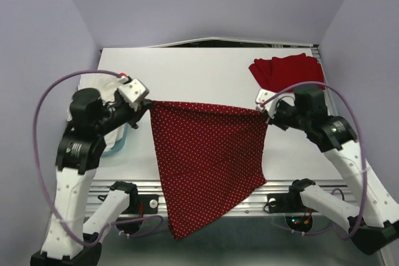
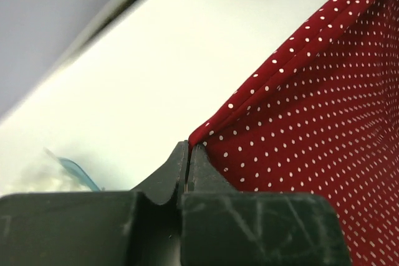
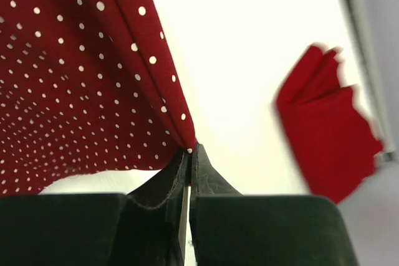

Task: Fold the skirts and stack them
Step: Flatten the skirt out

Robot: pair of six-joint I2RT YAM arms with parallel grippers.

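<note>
left gripper [image 1: 148,104] and right gripper [image 1: 265,109] each pinched tight on a polka-dot skirt [image 1: 209,160] corner, cloth stretched between; plain red skirt [image 1: 287,70] on table [image 1: 187,73] far-right.

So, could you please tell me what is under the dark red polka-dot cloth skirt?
Under the dark red polka-dot skirt, both wrist views show only bare white table. The cloth hanging from the left gripper and right gripper hides the table's near edge.

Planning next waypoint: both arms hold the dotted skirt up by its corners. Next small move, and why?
Probably move the left gripper and right gripper forward together and lower them, laying the polka-dot skirt flat on the table. Each is shut on a top corner; the cloth hangs past the near edge.
</note>
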